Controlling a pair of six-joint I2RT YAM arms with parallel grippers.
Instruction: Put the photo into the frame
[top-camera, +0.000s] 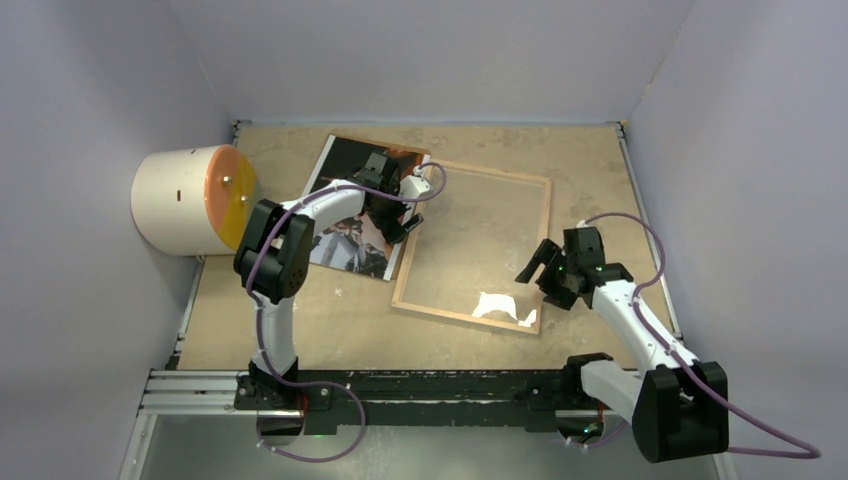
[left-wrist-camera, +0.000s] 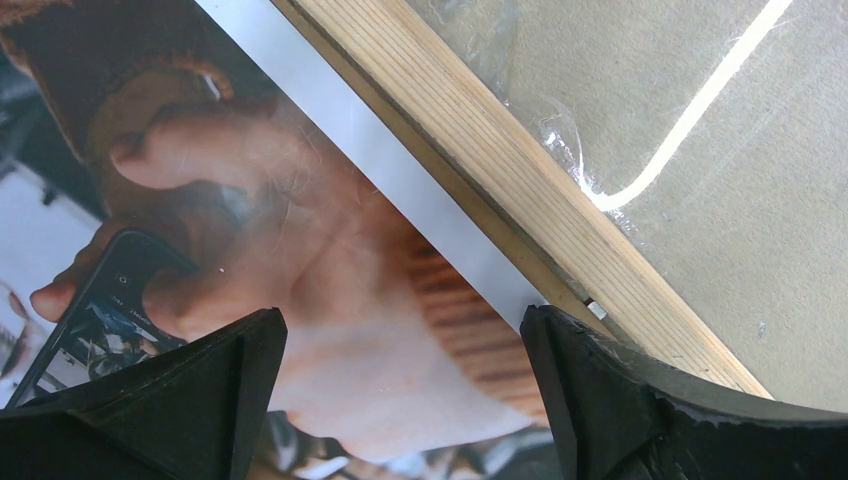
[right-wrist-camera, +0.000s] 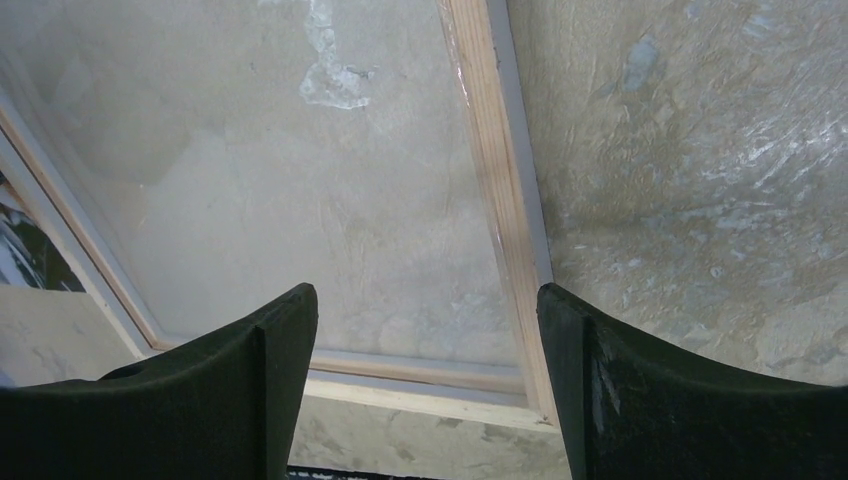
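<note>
**Photo not yet picked up, left gripper poised over its edge**

I read this as the start of the pick. The photo lies picture side up toward the far-left corner of the table. The frame lies flat beside it near the middle, wood back up, with nothing on the glass.

My left gripper hangs over the photo's right-hand edge with its fingers spread apart and nothing between them. In the left wrist view that gripper has the photo below it. The print's white border runs right along the frame's wooden rail, but I cannot tell whether it touches the rail or laps over it.

My right gripper is also spread and holds nothing. It hovers above the frame's near-right corner, and the right wrist view shows that gripper just above the rail.

Next, I judge, the left gripper must lift one edge of a thin, flat sheet. Sliding the border up onto the rail might help there. The print probably also has to go in face down. The right gripper looks well placed to steady the frame.
</note>
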